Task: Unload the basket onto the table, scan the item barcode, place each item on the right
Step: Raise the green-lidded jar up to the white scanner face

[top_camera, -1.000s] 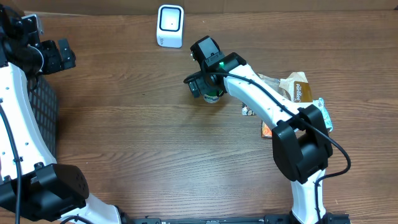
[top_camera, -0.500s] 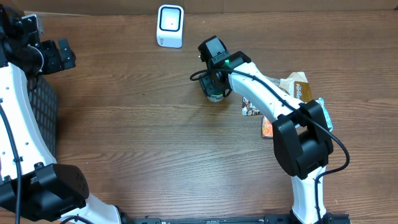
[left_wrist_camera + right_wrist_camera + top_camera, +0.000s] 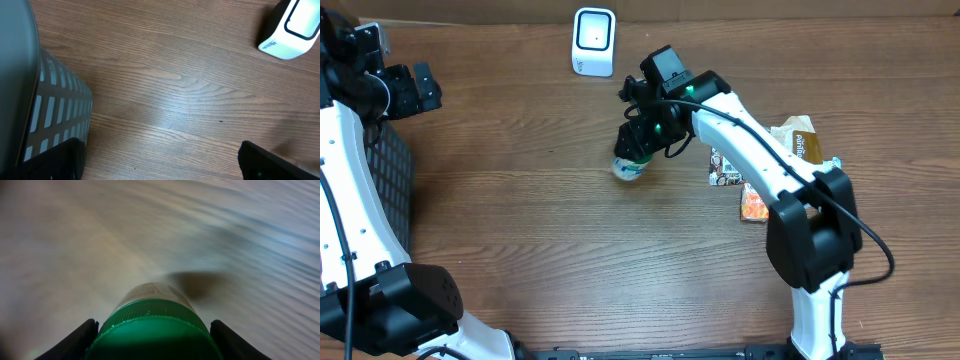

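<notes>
Your table (image 3: 520,220) is brown wood grain and fills the overhead view. Read that view as a clock face with 12 at the far edge. Your right arm (image 3: 760,160), white with black joints, rises from its base near 5 o'clock and reaches in toward the centre. Your left arm (image 3: 350,200) runs up the 9 o'clock edge. A dark mesh basket (image 3: 388,180) sits just beside that arm at 9 o'clock, and the left wrist view has the basket (image 3: 55,110) at 8 o'clock in frame. A heap of packets (image 3: 798,140) lies at 3 o'clock, partly under the right arm. The white scanner (image 3: 593,42) stands at 12 o'clock near the far edge. The left wrist view has the scanner (image 3: 292,25) at 2 o'clock.

The bottle (image 3: 630,163) is close to the table's centre, at about 5 o'clock from the scanner and well apart from it. It is tilted, with its pale base pointing toward 7 o'clock and its green cap (image 3: 155,330) up in the right gripper (image 3: 646,138). In the right wrist view the cap fills the bottom of the frame, with dark fingers (image 3: 75,345) pressed in on either side. So your jaws there are partly closed and clamped on the bottle. You cannot tell whether the base touches the table.

Your left gripper (image 3: 167,160) holds nothing. Its fingers (image 3: 60,162) stand at opposite lower corners of its wrist view, spread wide over the wood.
</notes>
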